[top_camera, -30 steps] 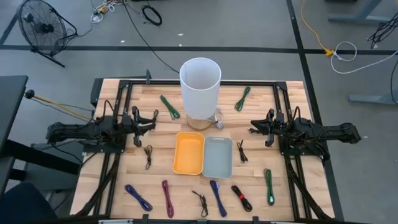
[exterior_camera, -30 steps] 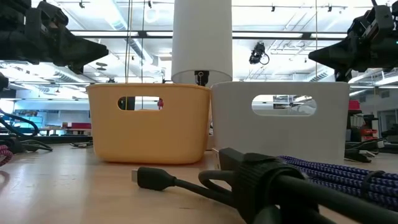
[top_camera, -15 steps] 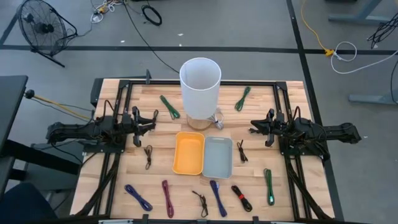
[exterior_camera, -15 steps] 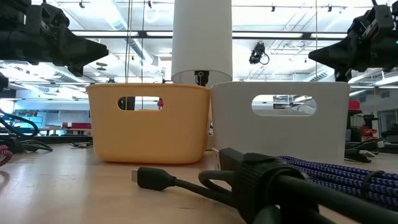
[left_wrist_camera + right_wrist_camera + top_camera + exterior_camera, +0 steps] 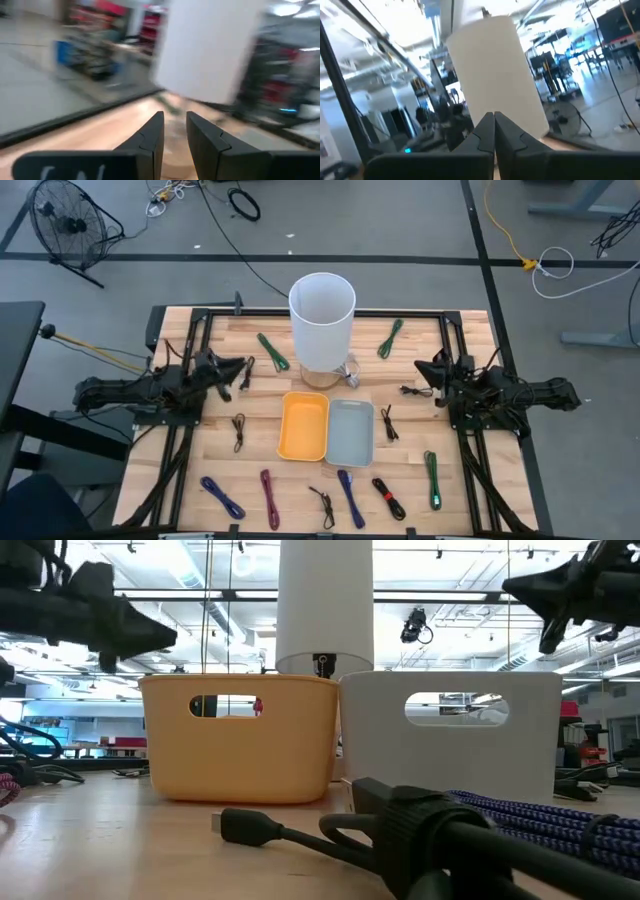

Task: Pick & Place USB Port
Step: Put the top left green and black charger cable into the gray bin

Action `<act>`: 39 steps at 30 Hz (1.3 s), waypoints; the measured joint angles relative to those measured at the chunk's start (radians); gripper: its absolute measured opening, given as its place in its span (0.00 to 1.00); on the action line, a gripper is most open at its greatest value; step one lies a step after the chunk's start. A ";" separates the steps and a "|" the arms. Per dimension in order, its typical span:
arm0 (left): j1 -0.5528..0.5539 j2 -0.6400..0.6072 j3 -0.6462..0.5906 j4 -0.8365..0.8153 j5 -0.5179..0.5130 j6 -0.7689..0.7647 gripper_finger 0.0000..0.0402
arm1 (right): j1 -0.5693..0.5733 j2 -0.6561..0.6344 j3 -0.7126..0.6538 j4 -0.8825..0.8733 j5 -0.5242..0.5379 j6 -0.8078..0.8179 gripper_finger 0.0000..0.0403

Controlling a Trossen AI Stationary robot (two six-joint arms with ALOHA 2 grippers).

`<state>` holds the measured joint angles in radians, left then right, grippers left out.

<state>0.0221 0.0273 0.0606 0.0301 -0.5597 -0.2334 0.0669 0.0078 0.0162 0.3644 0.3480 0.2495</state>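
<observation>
In the low view the base of the white cylinder [image 5: 325, 605] is hidden behind the orange bin [image 5: 240, 735], its top is cut off, and the black cable [image 5: 420, 835] is cut off below.

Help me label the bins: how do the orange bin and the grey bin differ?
The orange bin is orange and sits left of the grey bin, which is pale grey. In the high view the orange bin lies slightly farther back. Both are open-topped, look empty, have handle slots and stand side by side.
</observation>
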 joint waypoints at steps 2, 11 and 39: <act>0.043 0.033 0.072 -0.046 -0.015 0.011 0.21 | 0.000 0.000 0.000 0.000 -0.008 0.001 0.01; 0.327 0.473 0.452 -0.447 0.008 0.130 0.21 | 0.000 0.000 0.000 -0.021 -0.025 -0.022 0.01; 0.618 1.479 0.842 -0.528 0.393 1.205 0.21 | 0.000 0.001 0.000 -0.149 -0.026 0.065 0.01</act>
<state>0.6403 1.5061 0.9029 -0.4982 -0.1664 0.9718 0.0669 0.0086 0.0162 0.2155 0.3219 0.3146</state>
